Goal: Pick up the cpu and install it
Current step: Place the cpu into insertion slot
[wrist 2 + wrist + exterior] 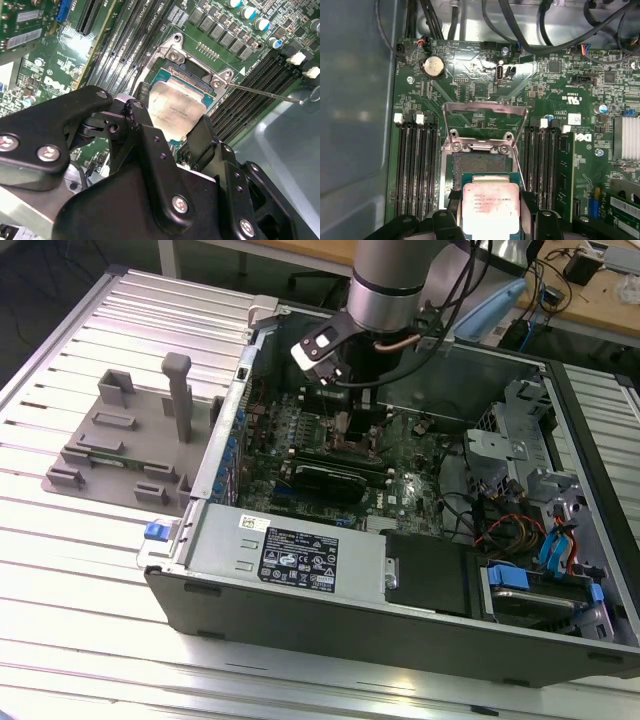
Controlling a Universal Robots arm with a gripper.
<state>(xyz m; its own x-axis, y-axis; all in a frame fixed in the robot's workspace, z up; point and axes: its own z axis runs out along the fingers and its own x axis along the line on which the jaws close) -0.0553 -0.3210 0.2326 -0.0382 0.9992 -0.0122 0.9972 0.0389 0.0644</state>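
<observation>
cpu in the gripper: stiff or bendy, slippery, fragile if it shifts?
Probably stiff: the cpu is a flat, metal-topped square and shows no bend in the gripper. Its smooth top looks slippery, so the edge grip may slide. Likely fragile: a tilt over the open socket could do damage.

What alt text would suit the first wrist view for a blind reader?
A black claw holds a square, metal-topped cpu over the open socket of a green motherboard. The socket's metal frame is flipped up, with dark memory slots on both sides.
</observation>
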